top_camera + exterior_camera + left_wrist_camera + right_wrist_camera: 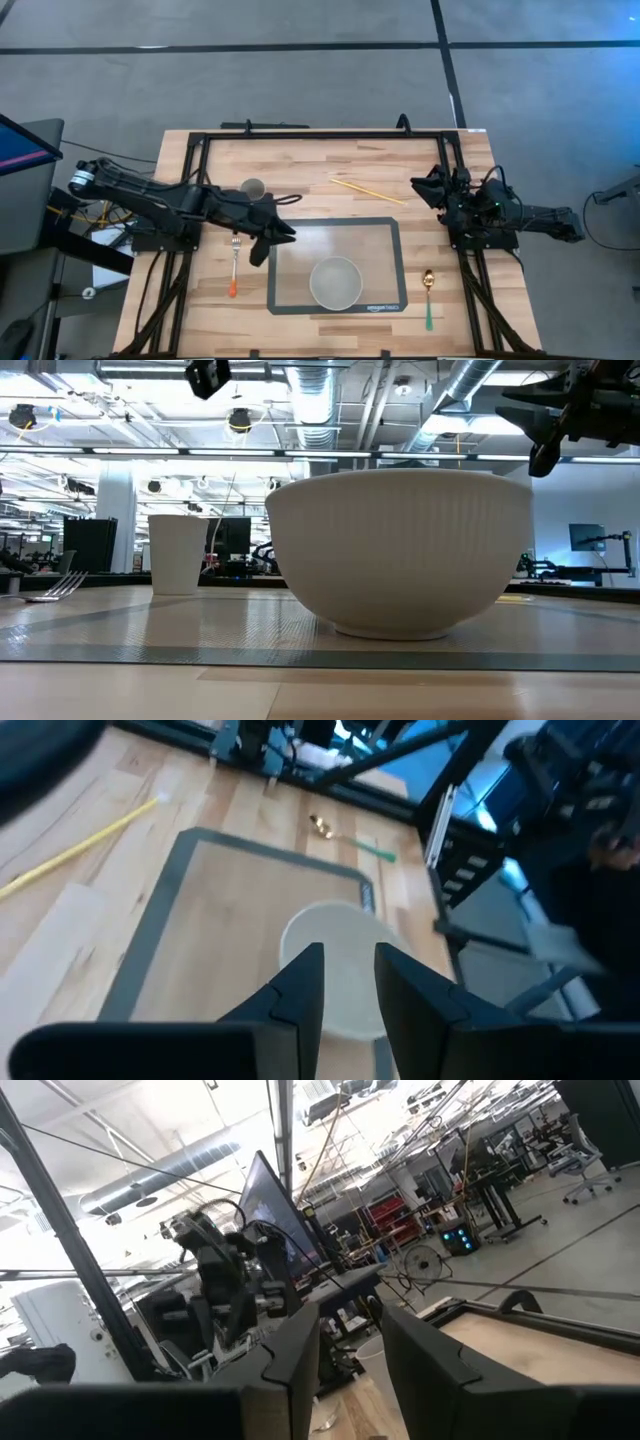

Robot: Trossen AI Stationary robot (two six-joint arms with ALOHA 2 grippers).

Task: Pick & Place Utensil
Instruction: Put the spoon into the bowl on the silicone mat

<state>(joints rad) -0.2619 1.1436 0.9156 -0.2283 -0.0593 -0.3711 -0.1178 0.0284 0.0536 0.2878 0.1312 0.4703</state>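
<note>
Hovering above the mat (283,300), left end effector (263,247) was slightly open, empty; orange-handled fork (235,265) lay flat beside it.

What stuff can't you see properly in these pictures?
- Low view: the bowl blocks everything behind it; the spoon does not show.
- Low view: the fork is cut off by the picture's edge, so its handle is hidden.
- High view: the cup is partly covered by the left arm.
- Left wrist view: the spoon is small and blurred.
- High view: the right gripper is too small and dark to read.
</note>
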